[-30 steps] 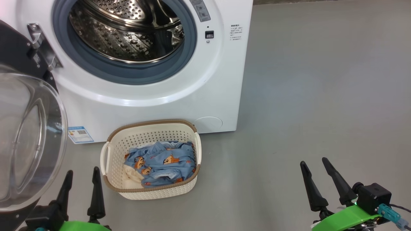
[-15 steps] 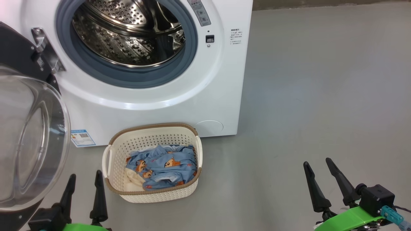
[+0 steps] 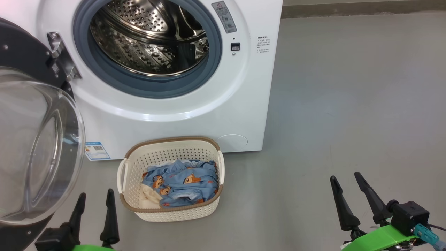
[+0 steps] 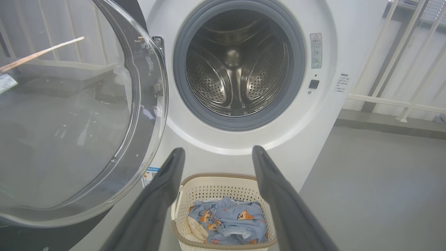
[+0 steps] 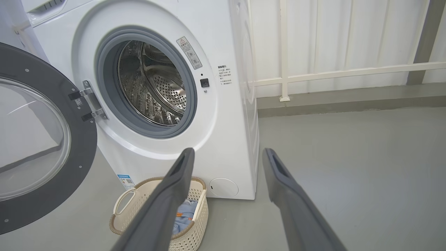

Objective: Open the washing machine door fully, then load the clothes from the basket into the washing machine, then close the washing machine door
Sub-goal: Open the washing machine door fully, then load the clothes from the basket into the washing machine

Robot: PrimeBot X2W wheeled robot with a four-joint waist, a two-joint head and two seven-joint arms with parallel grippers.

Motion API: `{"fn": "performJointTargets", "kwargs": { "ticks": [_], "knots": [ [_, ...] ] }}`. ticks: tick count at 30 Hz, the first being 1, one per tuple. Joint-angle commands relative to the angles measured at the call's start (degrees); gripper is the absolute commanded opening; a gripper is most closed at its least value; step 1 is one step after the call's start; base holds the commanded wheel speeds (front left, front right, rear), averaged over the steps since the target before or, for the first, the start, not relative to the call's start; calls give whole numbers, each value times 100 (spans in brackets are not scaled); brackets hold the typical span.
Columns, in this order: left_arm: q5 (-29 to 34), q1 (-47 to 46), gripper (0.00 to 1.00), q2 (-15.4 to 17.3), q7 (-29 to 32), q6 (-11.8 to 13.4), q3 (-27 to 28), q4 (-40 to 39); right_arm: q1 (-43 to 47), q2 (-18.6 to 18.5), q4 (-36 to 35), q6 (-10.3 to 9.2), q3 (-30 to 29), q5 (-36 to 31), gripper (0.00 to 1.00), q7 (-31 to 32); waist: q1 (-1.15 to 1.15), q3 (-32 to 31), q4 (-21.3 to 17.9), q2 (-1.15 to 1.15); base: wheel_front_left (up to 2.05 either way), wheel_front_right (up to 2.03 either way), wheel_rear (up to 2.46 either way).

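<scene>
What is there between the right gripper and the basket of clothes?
Nothing but bare grey floor lies between the right gripper and the basket; the head view shows this.

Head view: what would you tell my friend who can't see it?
A white washing machine stands with its door open at left. A basket of blue clothes sits on the floor before it; at bottom, the left gripper and right gripper are open.
</scene>
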Motion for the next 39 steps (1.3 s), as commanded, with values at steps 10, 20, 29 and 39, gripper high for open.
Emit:
{"fn": "performJointTargets", "kwargs": {
  "ticks": [10, 20, 29, 39],
  "knots": [
    [90, -56, 100, 95, -36, -43, 143, -107, 10, -63, -115, 10, 60, -13, 100, -68, 0, -42, 37, 0, 0, 0, 0],
    [135, -44, 100, 95, -36, -65, 174, -51, -8, -90, -85, 10, 99, 22, 100, -68, 0, -13, 30, 0, 27, -27, 0],
    [130, -71, 100, 95, -36, -49, 223, -15, -9, -92, -37, 10, 129, 32, 100, -68, 0, -3, 23, 0, 148, -148, 0],
    [89, -47, 100, 95, -36, 11, 281, -247, -4, -78, -5, 10, 119, 66, 100, -68, 0, 41, 44, 0, 168, -168, 0]
  ]
}}
